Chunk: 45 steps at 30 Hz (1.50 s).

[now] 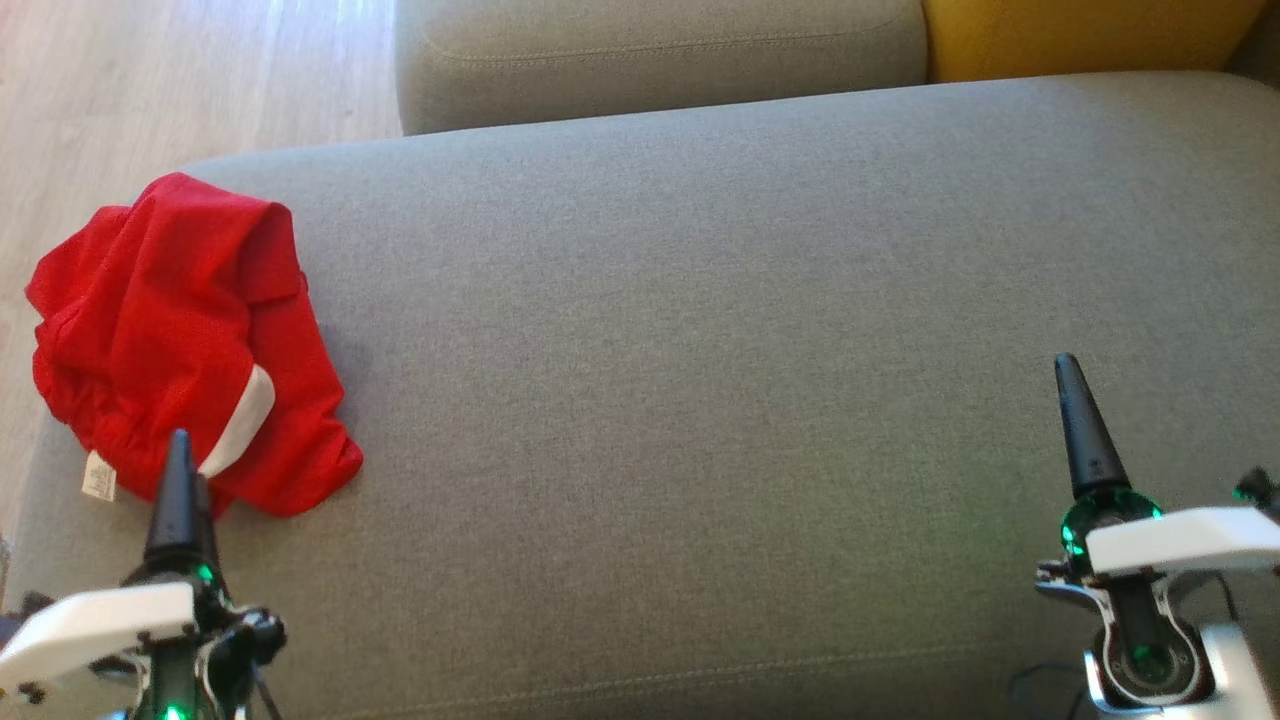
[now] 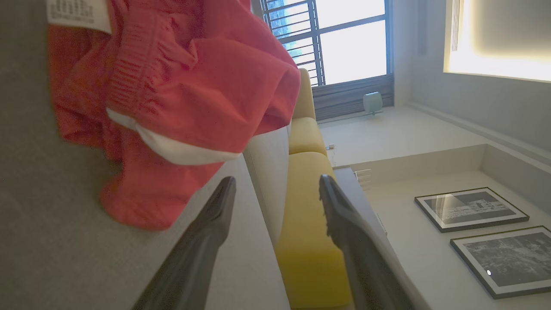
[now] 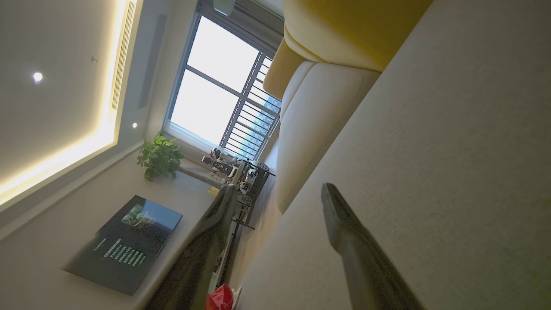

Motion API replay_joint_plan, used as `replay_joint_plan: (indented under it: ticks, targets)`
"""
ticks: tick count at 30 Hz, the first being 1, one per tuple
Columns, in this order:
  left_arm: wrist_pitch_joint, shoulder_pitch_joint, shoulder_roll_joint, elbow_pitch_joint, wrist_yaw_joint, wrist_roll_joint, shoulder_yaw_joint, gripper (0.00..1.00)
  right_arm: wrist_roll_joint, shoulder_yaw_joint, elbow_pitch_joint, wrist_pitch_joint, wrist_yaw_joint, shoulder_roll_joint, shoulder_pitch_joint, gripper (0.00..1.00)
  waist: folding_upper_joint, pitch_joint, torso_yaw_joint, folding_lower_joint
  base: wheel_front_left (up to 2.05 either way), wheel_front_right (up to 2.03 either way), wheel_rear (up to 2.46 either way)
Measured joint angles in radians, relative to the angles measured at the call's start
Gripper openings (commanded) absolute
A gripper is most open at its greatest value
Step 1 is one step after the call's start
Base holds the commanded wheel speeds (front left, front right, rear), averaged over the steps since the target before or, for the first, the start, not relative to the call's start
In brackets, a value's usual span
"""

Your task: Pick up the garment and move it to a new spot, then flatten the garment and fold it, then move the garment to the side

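Observation:
The garment (image 1: 190, 335) is a crumpled pair of red shorts with a white stripe and a white label, lying at the left end of the grey sofa seat (image 1: 700, 350). My left gripper (image 1: 180, 470) stands just below it at the lower left, its tip overlapping the cloth's near edge. In the left wrist view the garment (image 2: 172, 86) lies ahead of the left gripper (image 2: 277, 187), whose fingers are spread apart with nothing between them. My right gripper (image 1: 1075, 410) hovers over bare seat at the lower right. The right wrist view shows the right gripper (image 3: 277, 196) open and empty.
A second grey cushion (image 1: 660, 55) and a yellow cushion (image 1: 1080, 35) lie beyond the seat's far edge. Wooden floor (image 1: 150, 90) runs along the left, close to the garment's left side. The seat's middle is bare fabric.

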Motion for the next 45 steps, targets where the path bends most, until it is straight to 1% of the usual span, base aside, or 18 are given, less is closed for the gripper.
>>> replay_joint_plan:
  ticks: [1, 6, 11, 12, 15, 20, 25, 26, 28, 32, 39, 45]
  targets:
    - [0.000, 0.000, 0.000, 0.000, 0.000, 0.000, 0.000, 1.00, 0.000, 0.000, 0.000, 0.000, 0.000, 0.000, 0.000, 1.00, 0.0000, 0.000, 0.000, 0.0000, 0.00, 0.00, 0.00]
    - [-0.011, -0.014, 0.000, -0.058, 0.014, 0.090, 0.001, 1.00, -0.121, 0.009, -0.042, -0.015, 0.000, 0.000, -0.023, 1.00, 0.0000, 0.005, 0.002, 0.0000, 0.00, 0.00, 0.00]
    - [-0.027, -0.014, 0.000, -0.119, 0.052, 0.192, -0.020, 1.00, -0.246, 0.046, -0.085, -0.028, 0.000, 0.000, -0.032, 1.00, 0.0000, 0.010, 0.003, 0.0000, 0.00, 0.00, 0.00]
    - [-0.027, -0.014, 0.000, -0.119, 0.052, 0.192, -0.020, 1.00, -0.246, 0.046, -0.085, -0.028, 0.000, 0.000, -0.032, 1.00, 0.0000, 0.010, 0.003, 0.0000, 0.00, 0.00, 0.00]
    - [-0.037, -0.014, 0.000, -0.155, 0.075, 0.267, -0.042, 1.00, -0.322, 0.074, -0.106, -0.033, 0.000, 0.000, -0.033, 1.00, 0.0000, 0.009, 0.002, 0.0000, 0.00, 0.00, 0.00]
    - [-0.053, -0.014, 0.001, -0.200, 0.117, 0.389, -0.091, 1.00, -0.411, 0.094, -0.137, -0.050, 0.000, -0.001, -0.034, 1.00, 0.0000, 0.006, 0.000, 0.0000, 0.00, 0.00, 0.00]
    - [-0.063, -0.012, 0.001, -0.221, 0.144, 0.524, -0.157, 1.00, -0.490, 0.097, -0.175, -0.068, 0.000, -0.001, -0.045, 1.00, 0.0000, 0.007, 0.000, 0.0000, 0.00, 0.00, 0.00]
    - [-0.067, -0.012, 0.006, -0.222, 0.155, 0.579, -0.185, 1.00, -0.522, 0.098, -0.175, -0.073, 0.000, -0.001, -0.054, 1.00, 0.0000, 0.007, 0.000, 0.0000, 0.00, 0.00, 0.00]
    - [-0.072, -0.012, 0.018, -0.224, 0.173, 0.623, -0.216, 1.00, -0.568, 0.102, -0.171, -0.077, 0.000, -0.002, -0.054, 1.00, 0.0000, 0.006, -0.001, 0.0000, 0.00, 0.00, 0.00]
    - [-0.085, -0.012, 0.069, -0.226, 0.230, 0.708, -0.289, 1.00, -0.637, 0.114, -0.155, -0.086, 0.000, -0.002, -0.054, 1.00, 0.0000, 0.006, -0.003, 0.0000, 0.00, 0.00, 0.00]
    - [-0.106, -0.013, 0.155, -0.193, 0.347, 0.830, -0.438, 1.00, -0.725, 0.117, -0.129, -0.106, 0.000, -0.002, -0.051, 1.00, 0.0000, 0.005, -0.005, 0.0000, 0.00, 0.00, 0.00]
    - [-0.117, -0.029, 0.199, -0.147, 0.446, 0.897, -0.538, 1.00, -0.781, 0.105, -0.132, -0.128, 0.000, -0.002, -0.051, 1.00, 0.0000, -0.001, -0.006, 0.0000, 0.00, 0.00, 0.00]
